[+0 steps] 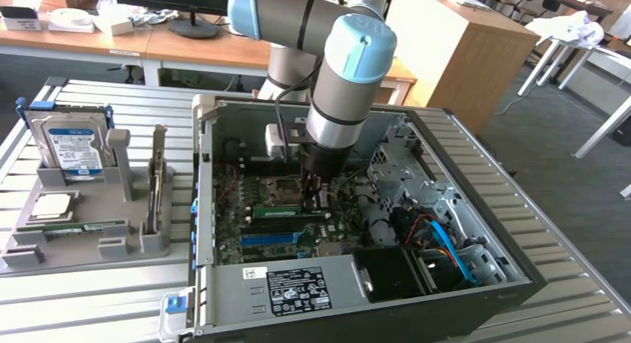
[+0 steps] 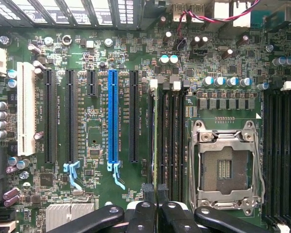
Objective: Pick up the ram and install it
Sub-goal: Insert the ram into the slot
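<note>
In the exterior view, an open computer case (image 1: 498, 225) is seen with the ram (image 1: 281, 208) stood edgewise in a motherboard slot. A hard drive (image 1: 71, 147) is carried in a grey holder (image 1: 69, 250) alongside. The arm is lowered vertically, with the gripper (image 1: 315, 201) at the ram's end. In the wrist view, the fingertips (image 2: 148, 190) are pinched on the ram's thin edge.

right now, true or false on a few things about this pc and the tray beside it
1. The hand is inside the computer case. True.
2. The hand is shut on a green memory stick. True.
3. The processor socket is filled. False: it is empty.
4. The blue slot holds a card. False: it is empty.
5. A hard drive stands in the grey tray. True.
</note>
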